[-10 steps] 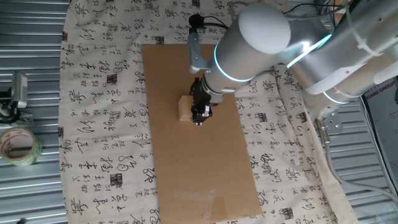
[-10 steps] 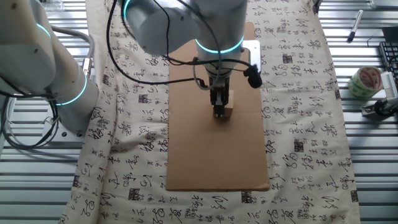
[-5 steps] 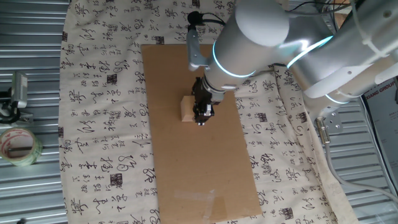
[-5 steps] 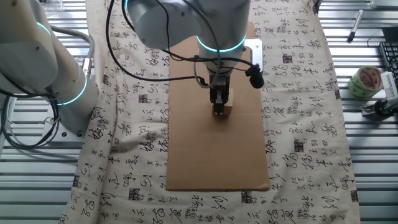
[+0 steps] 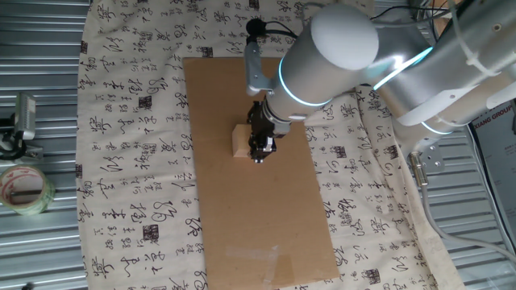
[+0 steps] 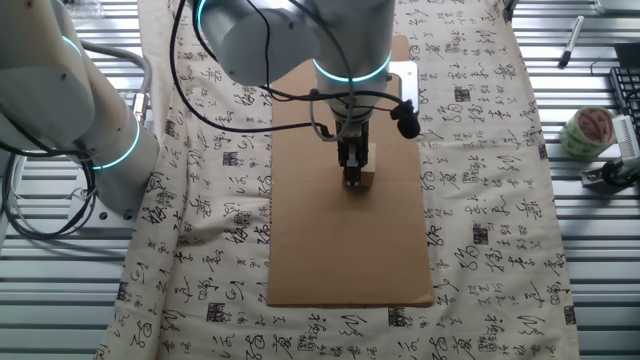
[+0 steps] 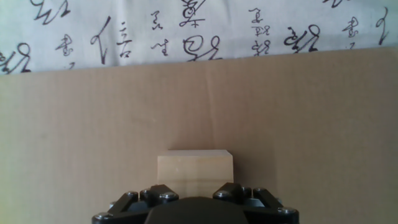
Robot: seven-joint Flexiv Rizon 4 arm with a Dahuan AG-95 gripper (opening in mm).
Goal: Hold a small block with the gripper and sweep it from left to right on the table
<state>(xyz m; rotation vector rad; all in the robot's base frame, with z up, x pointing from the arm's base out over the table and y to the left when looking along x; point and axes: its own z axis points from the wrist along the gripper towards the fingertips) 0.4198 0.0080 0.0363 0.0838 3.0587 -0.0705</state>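
Presently, the gripper is found low over the brown cardboard sheet, pointing straight down, with the small block directly against its tip. In the hand view the block is seen just ahead of the gripper body, sitting flat on the cardboard, which lies on the printed cloth of the table. In the other fixed view the block is largely hidden behind the black fingers.

The jaws appear drawn in narrow, yet no fingertip is shown pressing a block face in any of the 3 views; whether the block is clamped or merely touched cannot be told.

Risks are judged as follows:
1. If the block is only touched on 1 side, it may be pushed askew or left behind once a sideways sweep is begun.
2. If it is held off-centre, friction against the cardboard could twist it out of the fingers.
3. If the tip is carried too low, the cardboard may be dragged or buckled, and the cloth under it wrinkled.
4. The sheet is narrow across; a long stroke could carry the block over its edge, where it may catch.
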